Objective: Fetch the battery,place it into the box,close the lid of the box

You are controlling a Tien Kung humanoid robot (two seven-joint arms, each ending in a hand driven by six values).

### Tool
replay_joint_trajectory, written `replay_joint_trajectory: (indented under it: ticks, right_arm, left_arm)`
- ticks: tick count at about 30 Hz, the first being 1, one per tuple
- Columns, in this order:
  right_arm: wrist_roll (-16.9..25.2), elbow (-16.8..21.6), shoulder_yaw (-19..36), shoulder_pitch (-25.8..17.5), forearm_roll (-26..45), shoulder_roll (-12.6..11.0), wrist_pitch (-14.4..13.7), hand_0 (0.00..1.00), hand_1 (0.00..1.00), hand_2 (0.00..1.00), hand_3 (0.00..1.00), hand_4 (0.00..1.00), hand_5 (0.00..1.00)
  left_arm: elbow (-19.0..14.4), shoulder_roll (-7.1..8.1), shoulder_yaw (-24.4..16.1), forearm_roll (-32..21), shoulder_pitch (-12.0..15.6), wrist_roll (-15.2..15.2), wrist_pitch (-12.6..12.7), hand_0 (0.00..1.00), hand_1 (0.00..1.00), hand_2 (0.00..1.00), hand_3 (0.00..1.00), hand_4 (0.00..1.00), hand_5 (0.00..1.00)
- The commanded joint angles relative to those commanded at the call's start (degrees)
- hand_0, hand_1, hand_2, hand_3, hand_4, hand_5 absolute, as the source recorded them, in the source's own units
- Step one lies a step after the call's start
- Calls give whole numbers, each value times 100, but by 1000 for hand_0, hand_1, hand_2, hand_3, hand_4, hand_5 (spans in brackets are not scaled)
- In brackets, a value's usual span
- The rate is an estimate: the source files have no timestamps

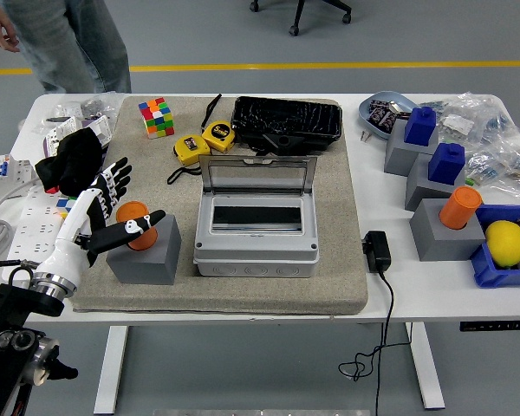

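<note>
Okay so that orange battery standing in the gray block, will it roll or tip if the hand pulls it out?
The orange battery looks round and smooth, so it would probably roll if laid down. Standing in the gray block, it seems steady. The left hand is beside it, fingers spread, without a grip.

The left hand point(104, 208) has a white back, black white-marked fingers and a silver wrist ring.
</note>
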Motion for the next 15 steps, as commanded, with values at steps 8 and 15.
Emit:
replay_joint_trajectory:
  ticks: [8,15]
  right_arm:
    - [6,-2,-6,3,11,0,-4,953,835,802,811,998,998]
    - [0,-5,3,4,12,2,-16,950,834,801,811,998,998]
  left_arm:
    - [27,0,207,-3,25,-14,65,998,998,998,998,998,180]
    - [116,8,159,189,-5,16,123,998,998,998,998,998,2]
